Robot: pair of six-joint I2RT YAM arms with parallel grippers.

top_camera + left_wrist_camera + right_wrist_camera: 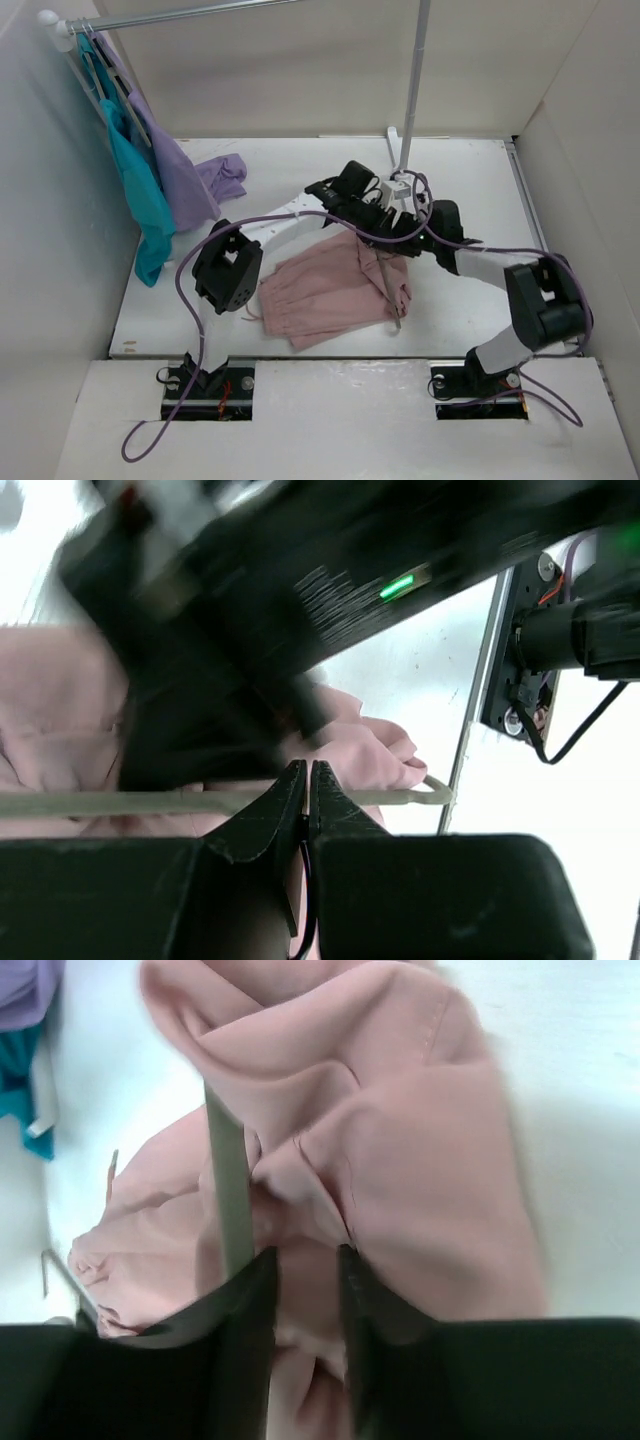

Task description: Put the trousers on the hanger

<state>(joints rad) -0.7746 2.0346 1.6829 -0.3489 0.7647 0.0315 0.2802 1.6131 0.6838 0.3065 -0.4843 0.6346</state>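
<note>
The trousers (325,290) lie heaped mid-table (155,315), the hanger (392,300) across their right side, the left arm (230,265) and right arm (540,300) reaching over their far edge. Behind them to the left a crumpled garment (228,175) lies beside two garments (150,190) hanging from a rail (180,13); a pole (412,90) stands at the back

Bare table (470,310) lies open right of the trousers (320,290) and in the far right corner. Behind the trousers, the left arm (285,225) and right arm (480,262) cross low beside the rack pole (413,90). The lilac garment (185,175) and teal garment (140,200) hang over the left side.
</note>
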